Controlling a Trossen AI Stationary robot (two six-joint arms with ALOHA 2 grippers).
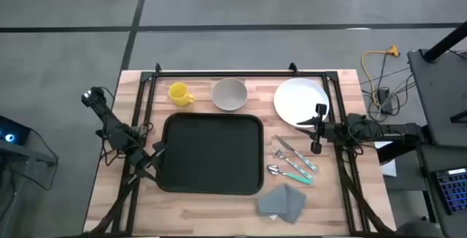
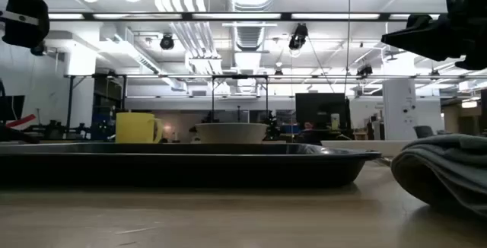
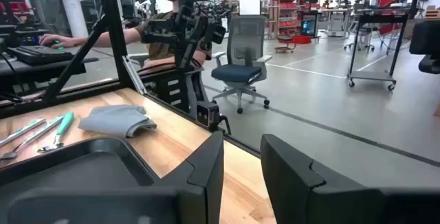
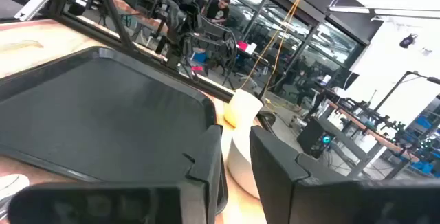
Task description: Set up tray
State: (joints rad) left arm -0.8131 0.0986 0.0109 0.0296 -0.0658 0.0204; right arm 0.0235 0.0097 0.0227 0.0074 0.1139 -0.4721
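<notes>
Black tray [image 1: 211, 154] flat, empty, mid-table, rounded corners

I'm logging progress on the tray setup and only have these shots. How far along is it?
Barely begun. The tray lies at the table's middle with nothing on it. The mug, bowl and plate sit behind it; the cutlery and napkin lie to its right. Nothing is in hand: the left tool is at the tray's left edge, the right tool by the plate. Everything still needs loading.
</notes>
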